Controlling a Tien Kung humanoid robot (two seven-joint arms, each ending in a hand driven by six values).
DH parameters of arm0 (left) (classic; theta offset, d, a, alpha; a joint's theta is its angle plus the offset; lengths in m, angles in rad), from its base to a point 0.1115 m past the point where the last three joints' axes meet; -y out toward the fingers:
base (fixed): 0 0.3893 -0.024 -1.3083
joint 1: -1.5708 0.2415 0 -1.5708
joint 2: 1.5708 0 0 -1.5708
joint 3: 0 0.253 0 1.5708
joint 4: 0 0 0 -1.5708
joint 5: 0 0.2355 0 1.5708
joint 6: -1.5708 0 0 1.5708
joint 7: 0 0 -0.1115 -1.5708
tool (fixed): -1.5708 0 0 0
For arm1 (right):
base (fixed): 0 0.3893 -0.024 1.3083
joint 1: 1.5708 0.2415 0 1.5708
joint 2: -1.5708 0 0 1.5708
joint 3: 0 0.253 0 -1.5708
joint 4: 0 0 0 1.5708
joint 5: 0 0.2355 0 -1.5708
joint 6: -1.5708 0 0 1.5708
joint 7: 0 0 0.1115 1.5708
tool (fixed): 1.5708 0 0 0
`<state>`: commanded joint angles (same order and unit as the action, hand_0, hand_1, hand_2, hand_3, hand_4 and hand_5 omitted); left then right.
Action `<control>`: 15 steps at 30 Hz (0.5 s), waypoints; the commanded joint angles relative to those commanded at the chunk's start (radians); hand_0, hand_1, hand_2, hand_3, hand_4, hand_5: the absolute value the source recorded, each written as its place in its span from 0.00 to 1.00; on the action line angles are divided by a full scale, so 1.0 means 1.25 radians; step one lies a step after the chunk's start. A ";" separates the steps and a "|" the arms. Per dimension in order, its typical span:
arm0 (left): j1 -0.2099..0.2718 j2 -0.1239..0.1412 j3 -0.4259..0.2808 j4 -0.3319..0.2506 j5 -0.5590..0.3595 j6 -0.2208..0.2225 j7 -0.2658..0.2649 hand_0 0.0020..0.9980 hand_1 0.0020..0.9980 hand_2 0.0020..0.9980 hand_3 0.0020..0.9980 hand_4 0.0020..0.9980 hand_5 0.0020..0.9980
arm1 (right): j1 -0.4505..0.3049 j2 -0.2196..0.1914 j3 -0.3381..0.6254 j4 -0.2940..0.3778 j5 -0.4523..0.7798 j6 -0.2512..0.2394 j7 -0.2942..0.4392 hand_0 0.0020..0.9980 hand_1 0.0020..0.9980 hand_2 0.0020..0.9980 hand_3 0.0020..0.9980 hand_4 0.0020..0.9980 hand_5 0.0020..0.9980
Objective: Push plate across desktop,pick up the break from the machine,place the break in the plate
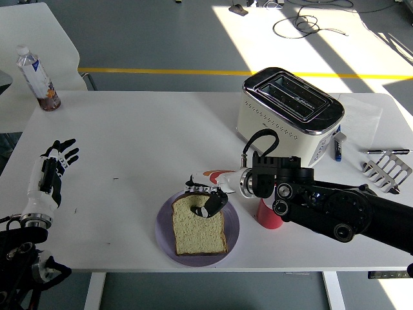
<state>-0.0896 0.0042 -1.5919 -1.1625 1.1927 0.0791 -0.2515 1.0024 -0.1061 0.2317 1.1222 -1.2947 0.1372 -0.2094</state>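
One slice of bread lies flat in the purple plate, which sits near the front edge of the white surface, about midway along. The slice fills most of the plate and nothing else is in it.

From the head view, the right robot hand reaches in from the right, its black arm stretching low across the surface. Its fingers are curled onto the far edge of the bread, holding the slice as it rests on the plate.

Just right of the plate stands a red cup, mostly hidden under the right arm, so what it holds cannot be told. Farther back on the right stands the toaster, cream-sided with a dark chrome top; no bread shows in its two slots. At the far right edge lies a small metal rack, and a dark pen-like thing lies beside the toaster.

The left robot hand hovers at the left side of the surface, fingers spread wide and holding nothing. A bottle stands at the far left corner.
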 joint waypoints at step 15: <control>-0.001 -0.003 -0.002 -0.001 -0.005 0.004 -0.006 0.79 0.79 0.85 0.81 0.47 1.00 | -0.005 0.015 0.008 -0.047 -0.038 -0.015 0.041 0.78 0.78 0.86 0.87 0.58 0.23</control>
<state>-0.0908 0.0000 -1.5939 -1.1639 1.1869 0.0840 -0.2590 0.9955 -0.0875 0.2414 1.0639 -1.3423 0.1182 -0.1579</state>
